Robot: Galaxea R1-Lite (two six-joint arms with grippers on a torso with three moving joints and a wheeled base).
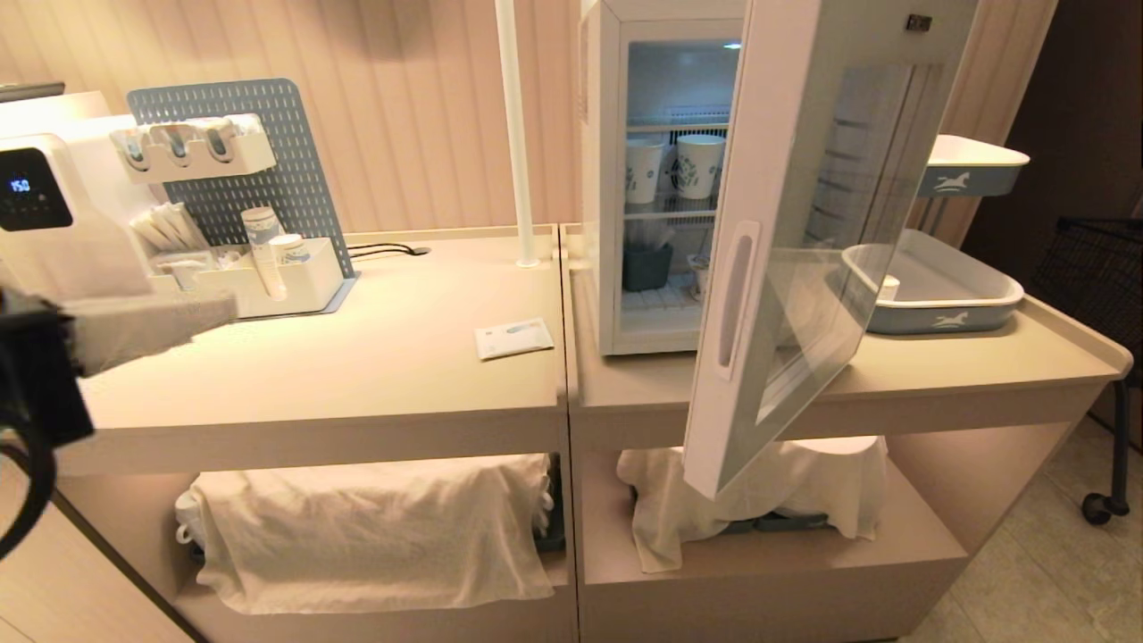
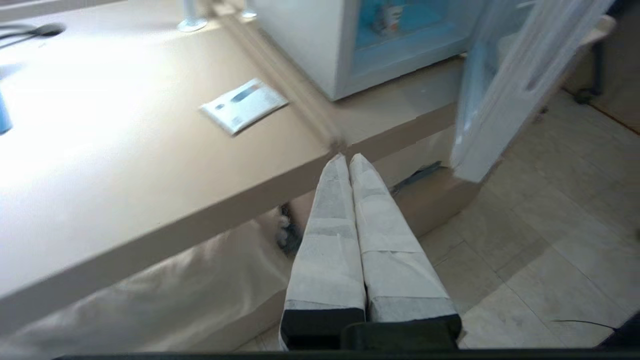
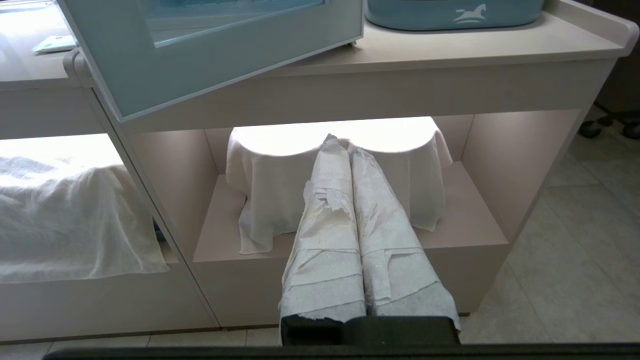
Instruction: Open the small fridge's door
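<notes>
Reading "150" on dispenser display (image 1: 20, 186), far left. Small fridge (image 1: 616, 179) upright on beige counter (image 1: 402, 366), door (image 1: 804, 232) swung wide, long axis vertical, leaning in head view. Left gripper (image 2: 348, 159) over counter edge, jaws together, holding nothing. Right gripper (image 3: 340, 142) low before lower shelf, jaws together, holding nothing.
</notes>
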